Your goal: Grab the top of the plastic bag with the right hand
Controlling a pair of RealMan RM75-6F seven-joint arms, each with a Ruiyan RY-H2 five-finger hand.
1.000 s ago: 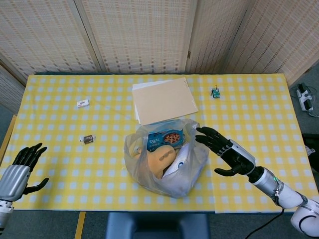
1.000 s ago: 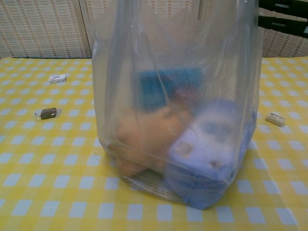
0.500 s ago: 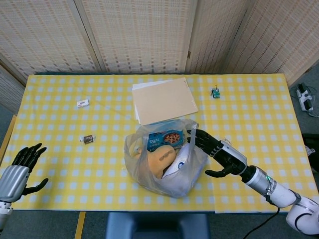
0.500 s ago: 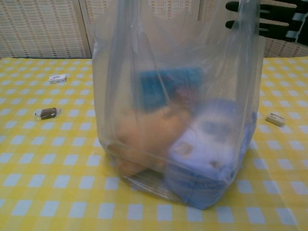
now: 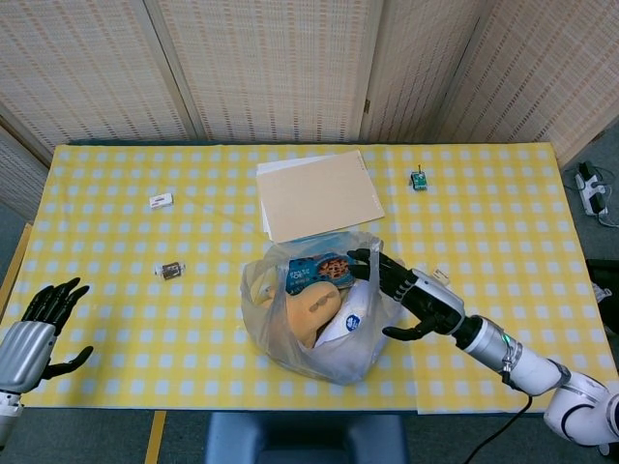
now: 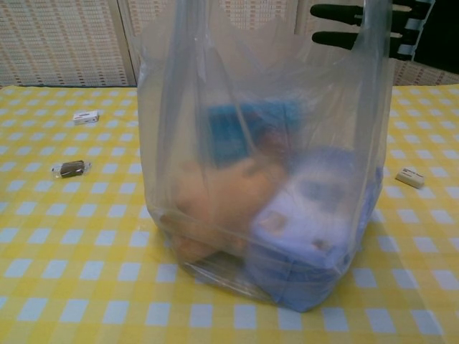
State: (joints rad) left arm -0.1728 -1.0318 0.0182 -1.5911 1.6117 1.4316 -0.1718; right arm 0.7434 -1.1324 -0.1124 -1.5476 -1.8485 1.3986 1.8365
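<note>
Chest view cuts off the right robot hand, fingers spread at the plastic bag top.

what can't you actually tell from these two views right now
- Whether the right hand touches the plastic bag: in the head view its fingers overlap the bag's rim; in the chest view only fingers show, behind the film.
- What the items inside are: the film blurs them in the chest view.
- What the small green object is: too small in the head view.
- Left hand: its arm is cut off by the frame edge.
</note>
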